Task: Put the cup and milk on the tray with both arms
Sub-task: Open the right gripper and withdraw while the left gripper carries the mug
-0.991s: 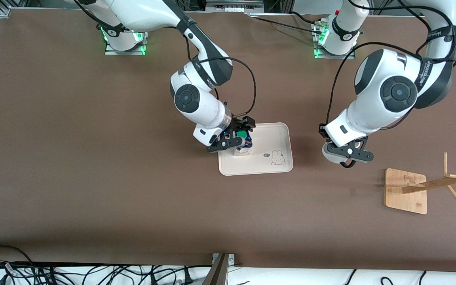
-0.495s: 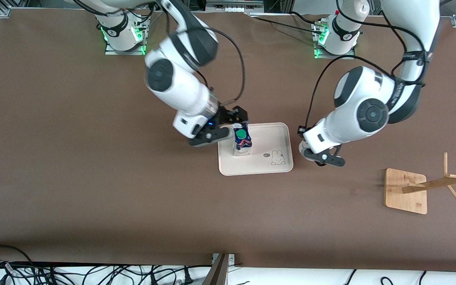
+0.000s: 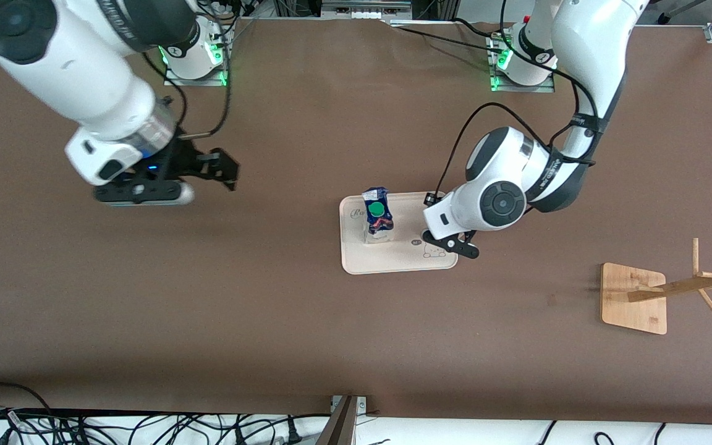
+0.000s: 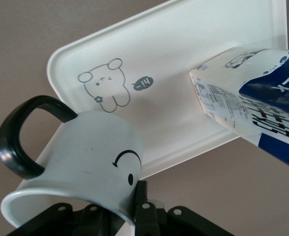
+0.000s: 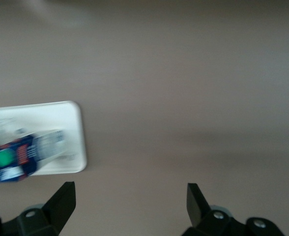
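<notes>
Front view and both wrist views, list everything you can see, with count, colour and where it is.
Table: one, brown.
Tray: one, cream, mid-table.
Milk: one, blue and white with a green cap, upright on the tray's right-arm end.
Cup: one, white with black handle, held tilted over the tray's left-arm end.
Wooden rack: one, tan, at the left arm's end of the table.
Left gripper: black, shut on the cup's rim.
Right gripper: black, open, over bare table toward the right arm's end.

the cup is hidden under the left arm in the front view; the milk blurs in the right wrist view
</notes>
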Robot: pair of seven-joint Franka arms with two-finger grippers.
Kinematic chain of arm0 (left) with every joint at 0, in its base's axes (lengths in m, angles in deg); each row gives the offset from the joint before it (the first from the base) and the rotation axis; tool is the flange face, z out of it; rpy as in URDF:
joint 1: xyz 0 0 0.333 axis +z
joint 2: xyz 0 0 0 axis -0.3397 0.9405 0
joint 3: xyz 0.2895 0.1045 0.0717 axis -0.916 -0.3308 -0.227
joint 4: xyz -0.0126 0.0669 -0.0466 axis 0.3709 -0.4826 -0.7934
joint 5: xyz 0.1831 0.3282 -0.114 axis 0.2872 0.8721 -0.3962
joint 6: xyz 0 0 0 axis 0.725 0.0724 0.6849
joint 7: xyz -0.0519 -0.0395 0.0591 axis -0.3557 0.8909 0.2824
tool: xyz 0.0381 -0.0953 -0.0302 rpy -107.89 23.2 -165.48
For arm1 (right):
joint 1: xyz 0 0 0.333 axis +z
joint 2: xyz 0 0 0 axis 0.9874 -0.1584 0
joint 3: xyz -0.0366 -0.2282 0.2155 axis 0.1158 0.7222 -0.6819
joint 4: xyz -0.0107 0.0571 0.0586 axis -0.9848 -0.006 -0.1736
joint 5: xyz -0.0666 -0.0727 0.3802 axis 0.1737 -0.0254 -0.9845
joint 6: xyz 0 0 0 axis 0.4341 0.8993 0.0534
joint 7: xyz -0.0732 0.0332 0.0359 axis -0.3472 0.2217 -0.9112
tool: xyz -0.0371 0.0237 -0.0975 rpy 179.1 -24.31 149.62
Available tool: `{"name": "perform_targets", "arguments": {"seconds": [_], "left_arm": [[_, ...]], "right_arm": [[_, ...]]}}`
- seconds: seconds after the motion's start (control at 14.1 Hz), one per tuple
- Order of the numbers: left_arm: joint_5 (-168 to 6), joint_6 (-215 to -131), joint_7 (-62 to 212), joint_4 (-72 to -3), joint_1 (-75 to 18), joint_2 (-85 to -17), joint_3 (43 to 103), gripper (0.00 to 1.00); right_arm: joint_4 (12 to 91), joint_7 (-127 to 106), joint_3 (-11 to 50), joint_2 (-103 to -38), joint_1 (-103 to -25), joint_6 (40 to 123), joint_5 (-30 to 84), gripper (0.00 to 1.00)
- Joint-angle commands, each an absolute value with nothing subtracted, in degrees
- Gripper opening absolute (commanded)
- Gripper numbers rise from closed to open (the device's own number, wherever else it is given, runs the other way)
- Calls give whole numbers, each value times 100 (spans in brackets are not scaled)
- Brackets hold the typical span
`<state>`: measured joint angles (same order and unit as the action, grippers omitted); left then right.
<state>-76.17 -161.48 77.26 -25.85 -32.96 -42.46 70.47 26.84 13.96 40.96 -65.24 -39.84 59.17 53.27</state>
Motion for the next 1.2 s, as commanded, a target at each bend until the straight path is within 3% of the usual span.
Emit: {"name": "perform_targets", "arguments": {"seconds": [0.0, 0.35, 0.85, 0.99, 1.06, 1.13], "left_arm": [[-7690, -15857, 7897, -2116, -3453, -3883, 7029, 0], [-7690, -15875, 8248, -1959, -3594, -3532, 7029, 0], [-7663, -15910, 8354, -1598, -3673, -3223, 6950, 0], [-7663, -15928, 8355, -1528, -3673, -3206, 6871, 5], [-7663, -15919, 8337, -1492, -3673, -3145, 6853, 20], [-7663, -15919, 8346, -1492, -3673, -3127, 6853, 25]], "right_arm": [[2728, 925, 5087, -6547, -4045, 5535, 5366, 100], [2754, -520, 5346, -6573, -4862, 5288, 5243, 100], [2737, -642, 5530, -6547, -4881, 5183, 5234, 100], [2737, -625, 5495, -6555, -4855, 4963, 5259, 100], [2737, -634, 5486, -6555, -4837, 4962, 5268, 100], [2737, -625, 5486, -6564, -4854, 5015, 5242, 100]]}}
